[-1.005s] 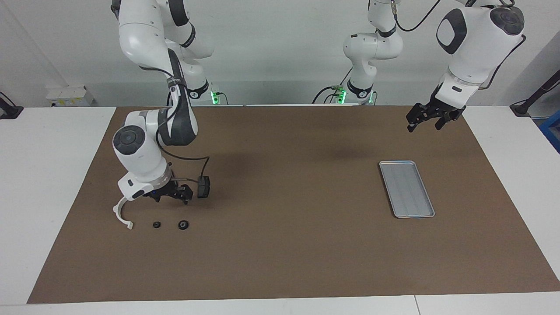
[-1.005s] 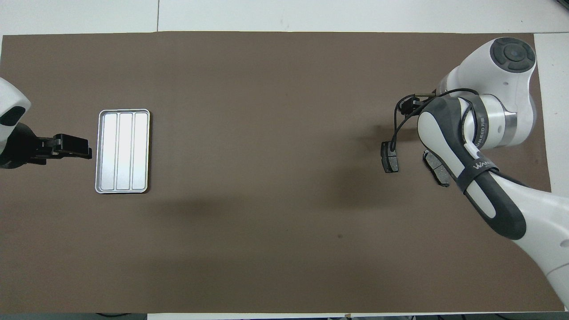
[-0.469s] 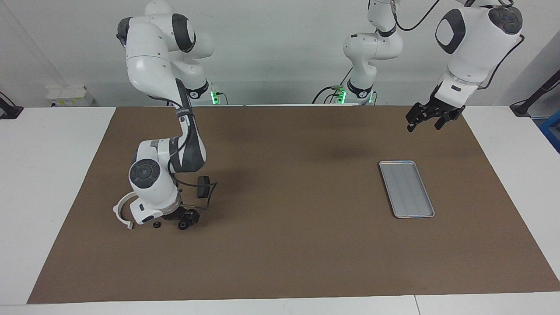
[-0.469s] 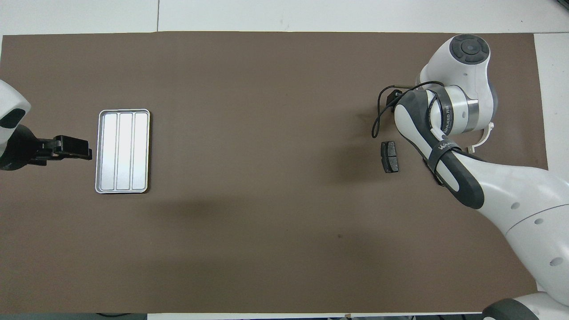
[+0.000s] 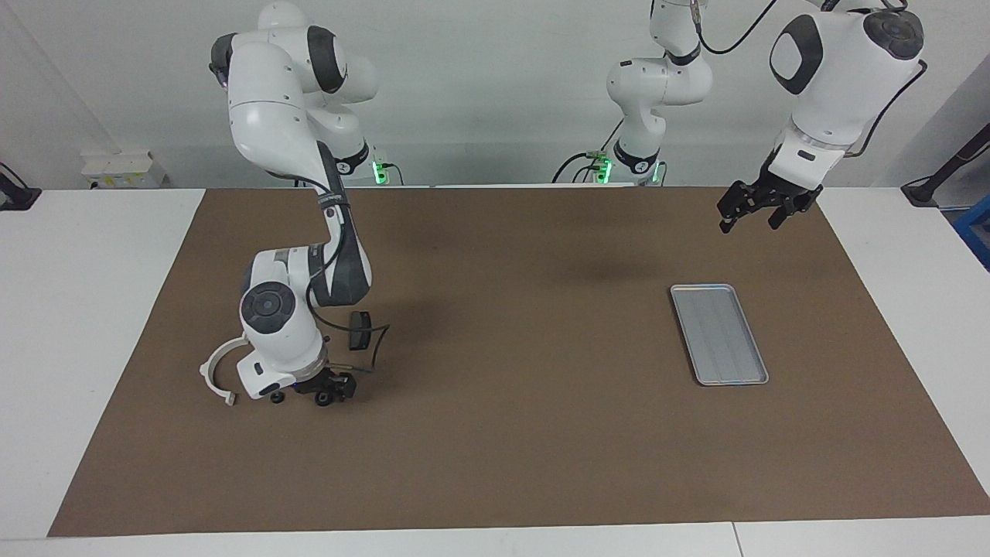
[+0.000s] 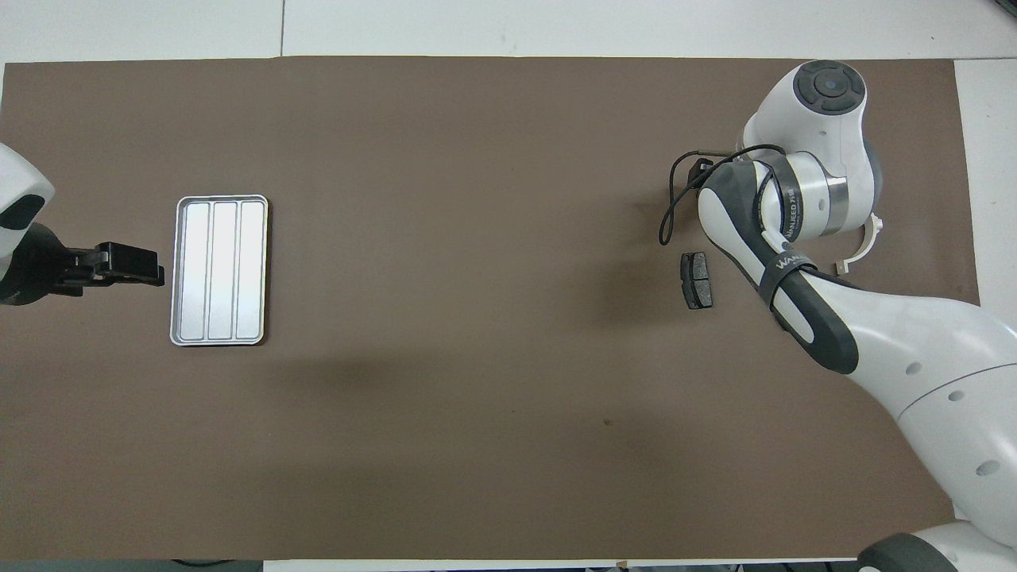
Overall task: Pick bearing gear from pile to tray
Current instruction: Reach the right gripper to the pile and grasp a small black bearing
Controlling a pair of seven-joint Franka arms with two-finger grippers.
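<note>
Reaching down at the right arm's end of the tabletop, the right gripper [image 5: 329,389] sits low over the larger of 2 small black round pieces [image 5: 322,398], the likely bearing gear, which lies directly under its tips; whether the fingers are spread or pinching it I cannot tell. A smaller black piece [image 5: 276,398] lies just beside, the white bracket [image 5: 213,371] toward that end's edge, 2 brake pads [image 6: 697,280] nearer the robots. The tray [image 5: 719,333] lies well apart, toward the left arm's end. The left gripper [image 5: 756,207] waits in the air near it, fingers spread.
</note>
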